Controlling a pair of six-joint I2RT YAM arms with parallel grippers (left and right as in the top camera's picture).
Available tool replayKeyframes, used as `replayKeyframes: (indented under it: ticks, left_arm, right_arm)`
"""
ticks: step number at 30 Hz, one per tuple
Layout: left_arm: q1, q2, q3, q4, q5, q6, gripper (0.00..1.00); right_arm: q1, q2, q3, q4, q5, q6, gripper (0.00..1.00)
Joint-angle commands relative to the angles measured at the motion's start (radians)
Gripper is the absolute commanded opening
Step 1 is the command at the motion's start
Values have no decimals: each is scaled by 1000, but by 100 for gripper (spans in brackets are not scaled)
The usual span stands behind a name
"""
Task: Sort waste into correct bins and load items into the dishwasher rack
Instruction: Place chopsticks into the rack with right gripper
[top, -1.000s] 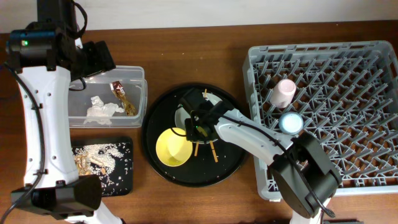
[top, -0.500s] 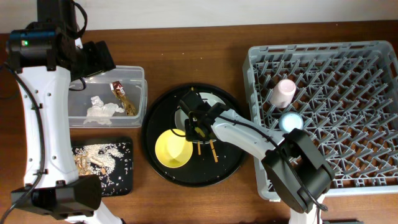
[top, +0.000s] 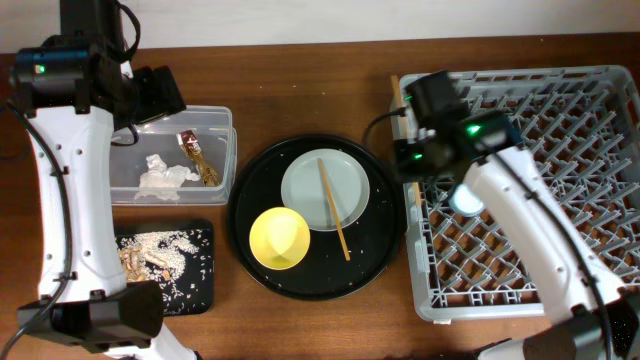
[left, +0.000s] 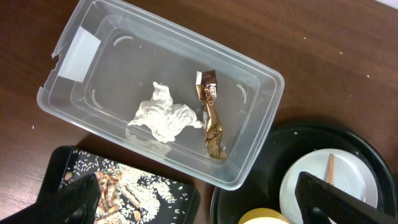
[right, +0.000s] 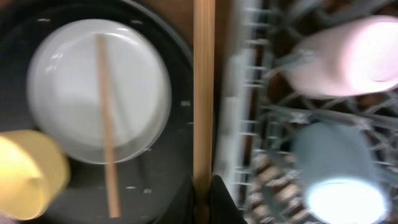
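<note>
A: Right fingers (right: 227, 202)?
B: Closed on a chopstick (right: 204, 93), gripped near its middle. The stick hangs over the left rim of the rack (top: 560, 110), at the gap between rack and round tray (top: 245, 195).
A: Second chopstick (top: 334, 208)?
B: Lying across the plate (top: 300, 190) on the round tray, one tip past the plate's rim. Bowl (top: 279, 237) just beside the plate.
A: Cups?
B: Pink cup (right: 348, 56) and blue cup (right: 336, 168) in the rack, near its left side. View blurred.
A: Left fingers (left: 78, 199)?
B: Spread wide, empty, above the container (left: 261, 93). Tissue (left: 163, 118) and wrapper (left: 211, 118) lie inside it; scraps (top: 155, 255) are in the flat tray (top: 200, 240) alongside.
</note>
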Motion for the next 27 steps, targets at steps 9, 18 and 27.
replayKeyframes:
  ticks: [9,18,27]
  left_arm:
    - [2,2,-1,-1,-11,-7,100]
    - [2,2,-1,-2,-11,-7,100]
    - [2,2,-1,-1,-11,-7,100]
  right_arm:
    - [-165,160,-5,-4,-19,-149,4]
    - [-165,171,-14,-3,-88,-149,36]
    - [75,171,-15,38,-349,-141,38]
